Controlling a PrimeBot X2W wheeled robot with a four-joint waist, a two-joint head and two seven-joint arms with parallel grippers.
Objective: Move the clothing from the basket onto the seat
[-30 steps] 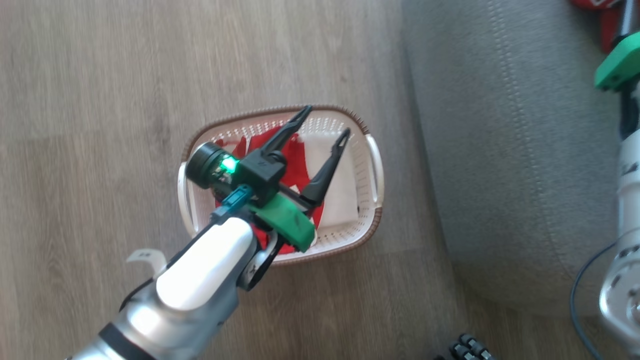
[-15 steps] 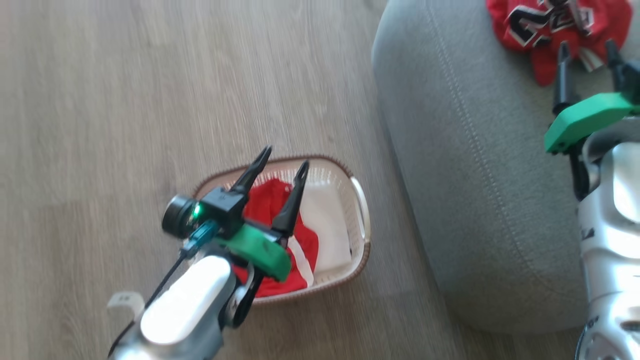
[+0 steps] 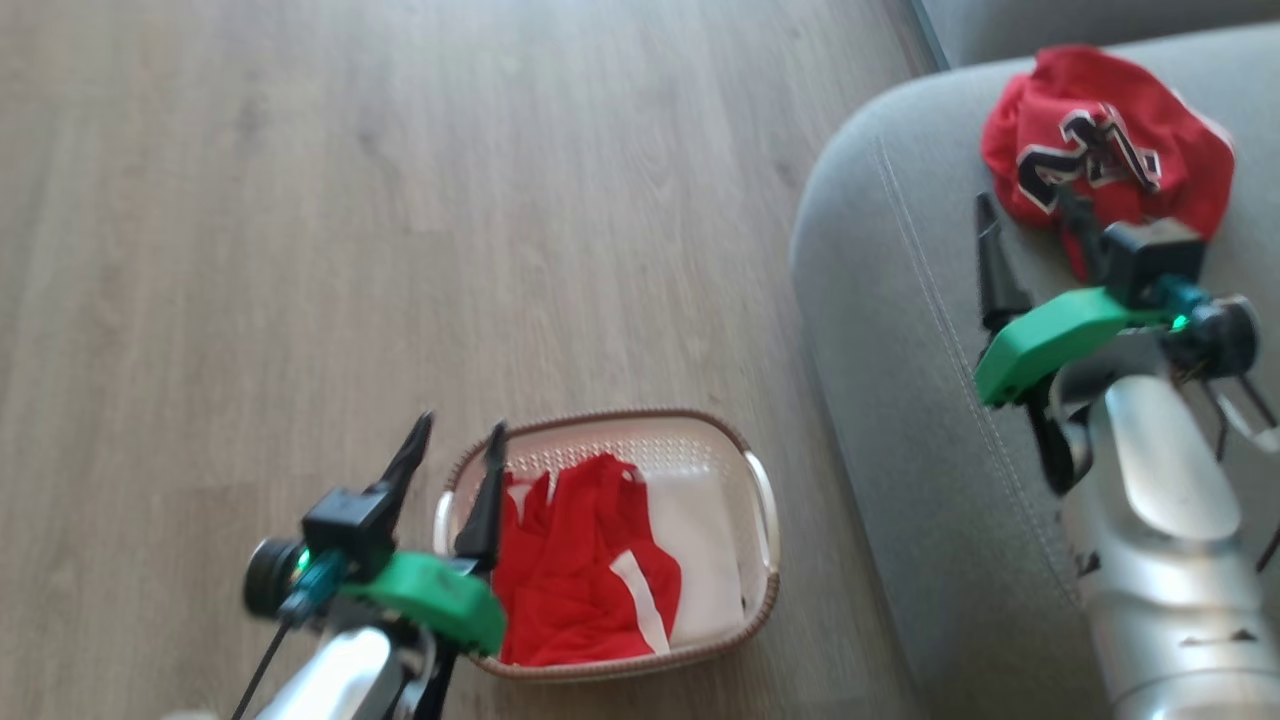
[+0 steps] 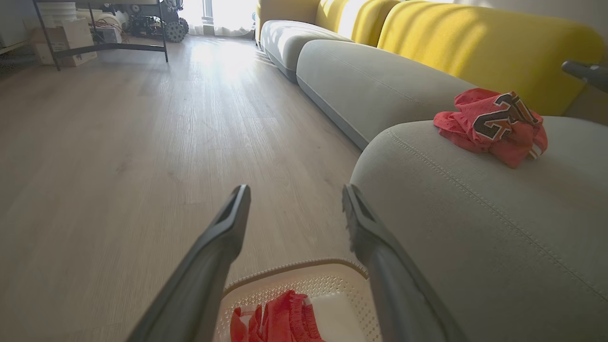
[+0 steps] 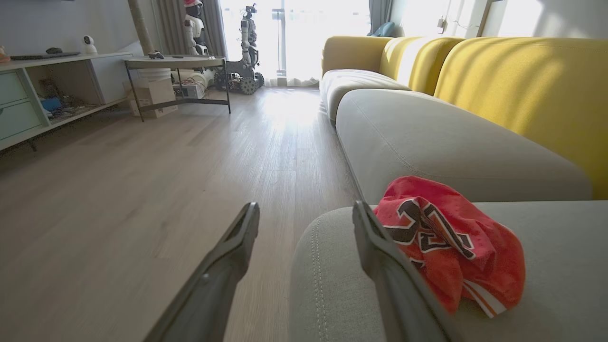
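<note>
The left gripper (image 3: 461, 428) is held with its two dark fingers spread apart, and nothing is gripped between them. It is poised over the left end of the basket (image 3: 690, 452), and in the left wrist view the brown rim is seen low between the fingers. Inside the basket a crumpled red garment (image 3: 580, 570) with a white stripe is heaped against the left side. A white patch is seen beside it, but whether that is cloth or the basket's bottom cannot be told. The basket is set on a pale wooden floor (image 3: 400, 200), just beside the rounded edge of the seat (image 3: 900, 400) and apart from it.

The right gripper (image 3: 1030, 205) is likewise spread wide and empty. It is held over the seat, near the line of stitching. One finger is seen across the near edge of the jersey (image 3: 1060, 90); whether it is touched cannot be told. The jersey is bunched on the seat cushion, well apart from the basket, with black-and-white numerals turned upward.

Beyond the seat, in the wrist views, a second grey cushion (image 4: 370, 85) is lined up along the floor, and yellow backrests (image 4: 475, 47) are ranged behind both. Farther off, a dark-legged table (image 5: 175, 61) is set before a bright window.
</note>
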